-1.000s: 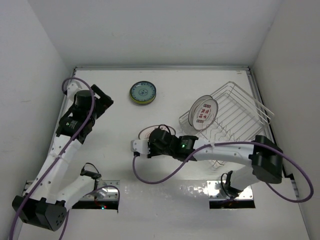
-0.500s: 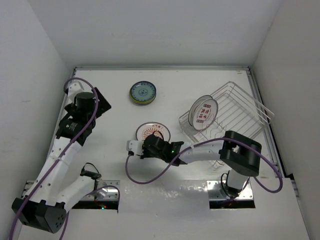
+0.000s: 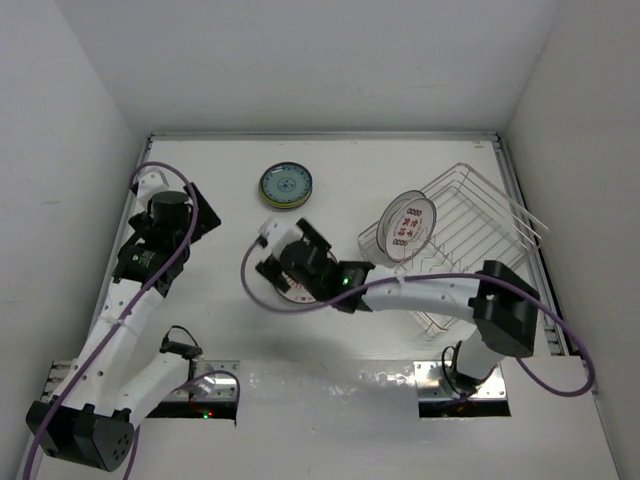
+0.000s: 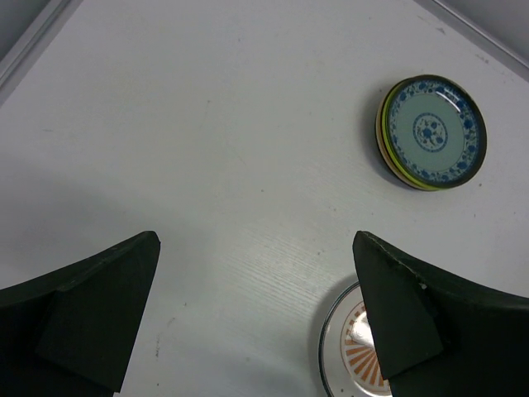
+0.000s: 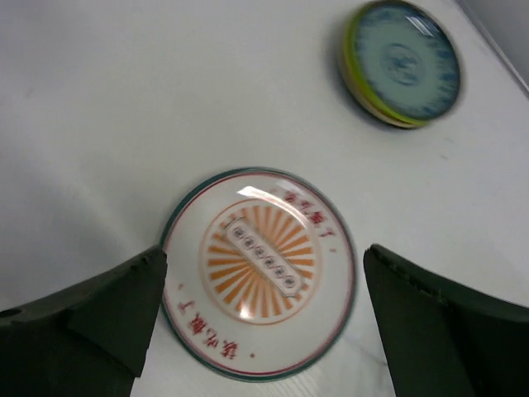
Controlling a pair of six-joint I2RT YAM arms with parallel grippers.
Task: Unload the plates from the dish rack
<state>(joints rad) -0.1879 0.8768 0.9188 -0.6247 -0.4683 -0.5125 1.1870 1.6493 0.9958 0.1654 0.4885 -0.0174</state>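
Nothing you can read on the plates.
Look at the orange sunburst plate (image 5: 260,273): small red character-like marks ring its rim and a row of tiny ringed marks crosses its centre, all too blurred to read. The white plate (image 3: 408,226) standing in the dish rack (image 3: 478,205) bears similar red marks, too small to make out. The teal-patterned plate (image 4: 434,132) shows ornament only.
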